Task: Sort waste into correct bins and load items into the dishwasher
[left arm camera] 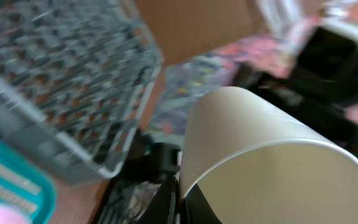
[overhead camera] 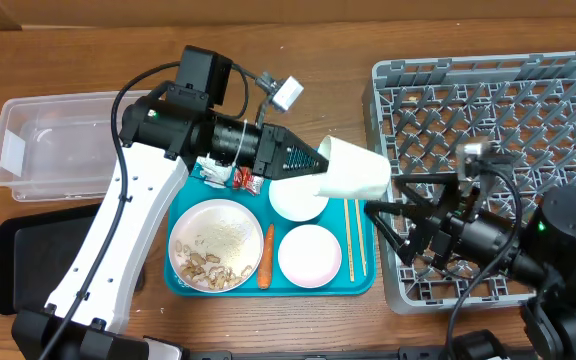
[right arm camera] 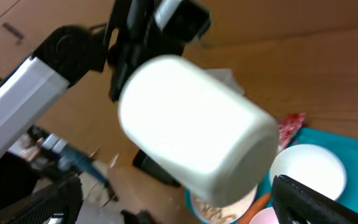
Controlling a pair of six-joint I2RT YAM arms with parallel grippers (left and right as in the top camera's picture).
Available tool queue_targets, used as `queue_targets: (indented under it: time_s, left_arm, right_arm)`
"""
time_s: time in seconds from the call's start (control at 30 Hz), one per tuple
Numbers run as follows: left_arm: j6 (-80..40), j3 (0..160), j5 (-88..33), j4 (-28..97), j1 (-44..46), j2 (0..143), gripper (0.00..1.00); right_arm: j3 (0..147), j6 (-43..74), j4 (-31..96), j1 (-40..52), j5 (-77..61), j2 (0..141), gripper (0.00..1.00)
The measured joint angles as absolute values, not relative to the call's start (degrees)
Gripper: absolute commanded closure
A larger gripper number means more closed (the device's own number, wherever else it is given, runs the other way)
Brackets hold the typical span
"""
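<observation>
Left tool [overhead camera: 324, 160]: pinching the rim of white cup [overhead camera: 356, 168], which is held sideways above teal tray [overhead camera: 358, 285], beside grey dish rack [overhead camera: 488, 100].
Right tool [overhead camera: 381, 197]: spread, just right of the cup, at the rack's left edge.
On tray: two bowls [overhead camera: 309, 255], plate [overhead camera: 216, 245], carrot [overhead camera: 266, 257], chopsticks [overhead camera: 355, 240].

The cup [overhead camera: 353, 168] is plain white, the serving tray [overhead camera: 358, 284] teal, the carrot [overhead camera: 266, 256] orange, the wrapper [overhead camera: 245, 180] red, the dish rack [overhead camera: 528, 100] grey (grid-patterned), the flat tray [overhead camera: 38, 262] black, the table [overhead camera: 88, 50] wood-grained brown.
</observation>
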State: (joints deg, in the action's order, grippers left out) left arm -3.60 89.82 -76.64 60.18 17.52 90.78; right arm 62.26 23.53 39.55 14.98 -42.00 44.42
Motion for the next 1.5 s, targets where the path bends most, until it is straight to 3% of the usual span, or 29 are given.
queue_targets:
  time_s: [0.13,0.23,0.47,0.57,0.63,0.7,0.8,0.93,1.0,1.23,1.5]
  left_arm:
    - [-2.81,89.82,-81.58,59.31,17.54,90.78,0.96]
    - [-2.76,89.82,-83.44,58.63,17.54,90.78,0.96]
    - [-2.74,89.82,-86.32,58.26,17.52,90.76,0.96]
    - [-2.55,89.82,-86.89,58.15,17.54,90.76,0.79]
    - [-2.22,89.82,-86.67,57.93,17.54,90.78,0.54]
    - [-2.33,89.8,-86.48,58.0,17.52,90.78,0.48]
    - [-2.5,89.8,-86.37,58.0,17.54,90.78,0.51]
    - [-2.59,89.76,-86.37,58.0,17.54,90.78,0.85]
    - [-2.37,89.76,-86.39,57.76,17.54,90.78,0.93]
    - [-2.42,89.76,-83.11,58.52,17.54,90.78,0.72]
    - [-3.44,89.76,-73.17,60.1,17.54,90.78,0.65]
  right_arm:
    - [62.26,23.29,37.32,14.98,-47.13,48.07,0.02]
    - [62.26,23.03,33.63,14.98,-50.98,50.48,0.12]
    - [62.26,22.79,27.57,14.94,-57.76,51.81,0.2]
    - [62.26,22.65,27.51,14.7,-58.59,51.79,0.27]
    - [62.26,22.68,27.94,14.7,-59.11,51.55,0.31]
    - [62.26,22.55,29.19,14.7,-58.65,51.11,0.32]
    - [62.28,22.55,32.6,14.72,-55.33,50.39,0.37]
    - [62.28,22.31,35.9,14.72,-50.33,49.1,0.37]
    - [62.28,21.85,38.13,14.72,-48.47,48.36,0.36]
    - [62.3,20.03,48.03,14.72,-40.62,47.9,0.23]
    - [62.33,18.74,51.81,14.72,-34.76,47.9,0.18]
